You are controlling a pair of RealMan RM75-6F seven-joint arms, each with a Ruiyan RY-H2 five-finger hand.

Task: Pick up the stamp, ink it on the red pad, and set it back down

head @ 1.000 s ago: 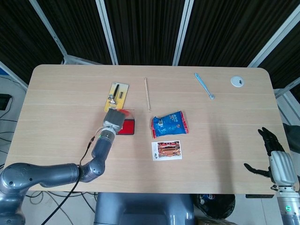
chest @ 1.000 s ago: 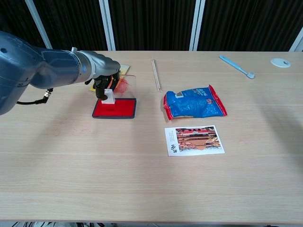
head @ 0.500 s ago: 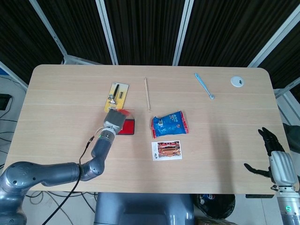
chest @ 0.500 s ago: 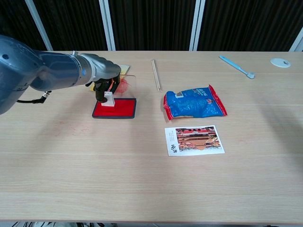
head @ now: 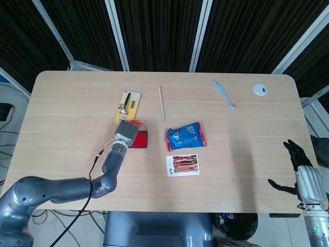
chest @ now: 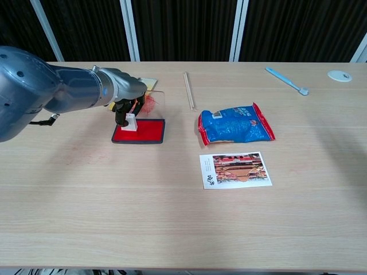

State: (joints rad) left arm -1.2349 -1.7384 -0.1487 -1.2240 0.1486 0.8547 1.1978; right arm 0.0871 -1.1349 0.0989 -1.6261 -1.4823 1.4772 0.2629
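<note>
The red ink pad [chest: 140,131] lies in a dark tray with its clear lid [chest: 152,102] tipped up behind it. A small white stamp [chest: 129,122] stands on the pad's left part, and my left hand [chest: 125,109] grips it from above. In the head view my left hand [head: 125,132] covers the stamp and most of the red pad [head: 140,139]. My right hand [head: 297,163] hangs off the table's right front corner, fingers spread, holding nothing.
A blue snack bag [chest: 235,124] and a photo card [chest: 235,169] lie right of the pad. A yellow card with a tool [head: 127,104] sits behind it. A thin wooden stick [chest: 188,90], a blue toothbrush [chest: 287,80] and a white disc [chest: 339,75] lie farther back.
My left hand has lowered and shifted the stamp slightly left on the red pad. The right hand has not moved.
</note>
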